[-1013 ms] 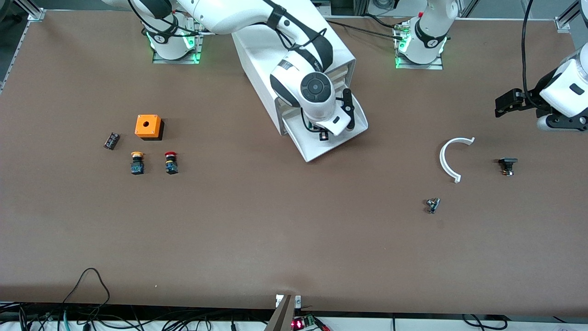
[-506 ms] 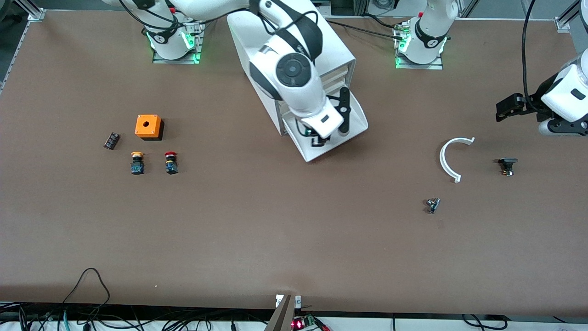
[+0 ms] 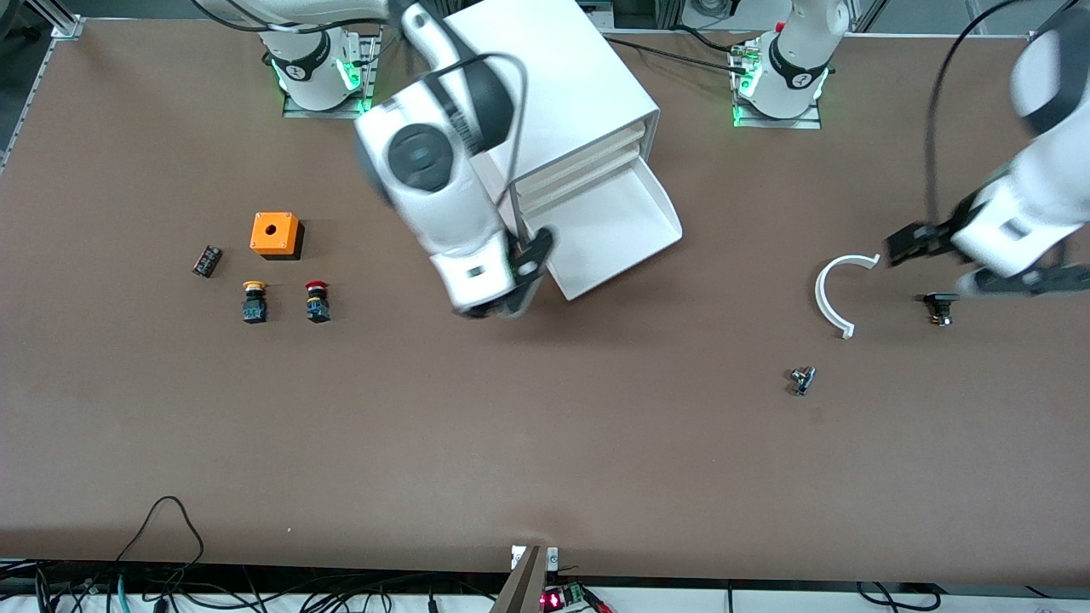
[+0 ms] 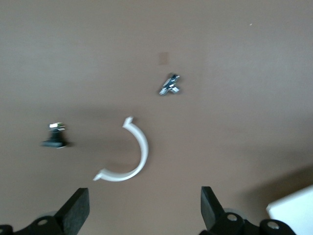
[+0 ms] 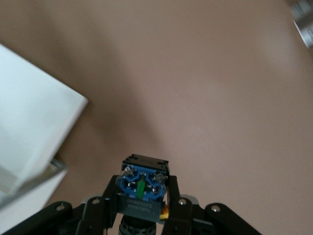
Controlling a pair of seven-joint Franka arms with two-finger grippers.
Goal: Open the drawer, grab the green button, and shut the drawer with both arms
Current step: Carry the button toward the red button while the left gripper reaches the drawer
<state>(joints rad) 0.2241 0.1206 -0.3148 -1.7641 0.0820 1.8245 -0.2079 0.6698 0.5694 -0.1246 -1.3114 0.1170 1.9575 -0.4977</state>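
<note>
White drawer emptied, button lifted out

left end effector spread wide over a white curved piece, two small metal parts nearby.

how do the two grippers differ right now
The right gripper is shut on the button, up over bare table beside the open drawer. The left gripper is open and holds nothing, over the white curved piece toward the left arm's end. Both are black two-finger grippers, off the table.
</note>
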